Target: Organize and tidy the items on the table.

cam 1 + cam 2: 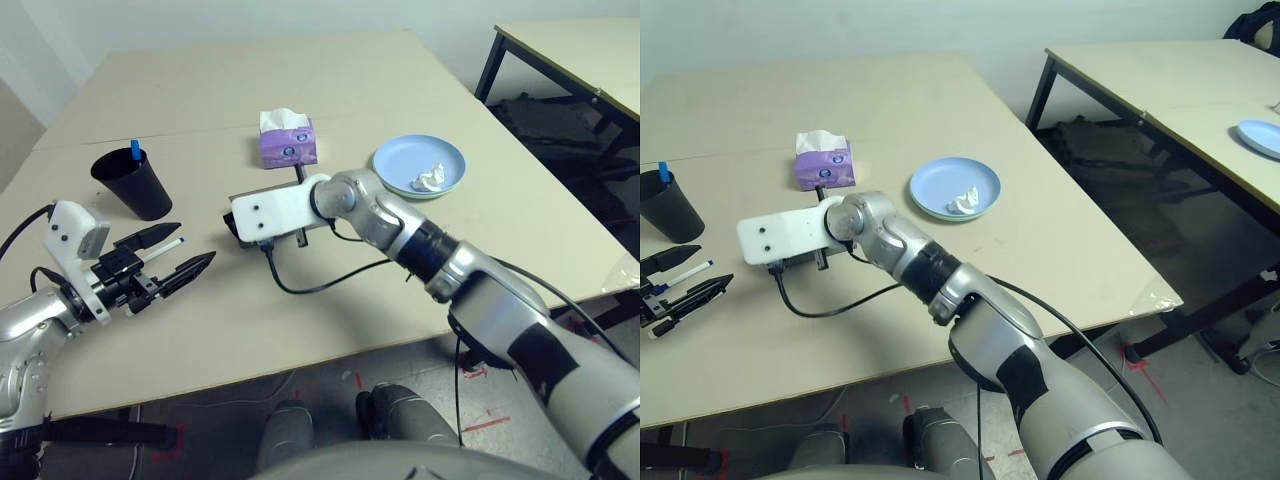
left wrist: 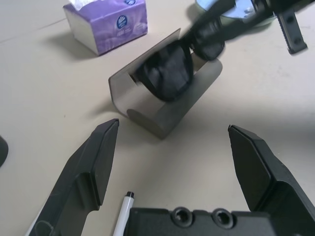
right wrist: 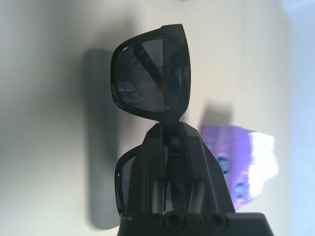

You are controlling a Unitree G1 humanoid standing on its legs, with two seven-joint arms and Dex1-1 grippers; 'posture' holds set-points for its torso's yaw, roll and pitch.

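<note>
In the right wrist view my right gripper (image 3: 170, 130) is shut on the bridge of the black sunglasses (image 3: 150, 73), holding them just above the open grey glasses case (image 2: 170, 120). My left gripper (image 1: 172, 255) is open low over the table (image 1: 320, 310), left of the case. A white marker with a black cap (image 1: 165, 246) lies between its fingers. The black cup (image 1: 137, 187) stands behind it with a blue-capped marker (image 1: 134, 149) inside. On the light-blue plate (image 1: 450, 155), back right, lies the crumpled white tissue (image 1: 428, 180).
A purple tissue box (image 1: 288, 141) stands behind the case. A black cable (image 1: 310, 285) loops from my right wrist across the table. A second, dark-legged table (image 1: 1160, 90) to the right carries another blue plate (image 1: 1260, 135).
</note>
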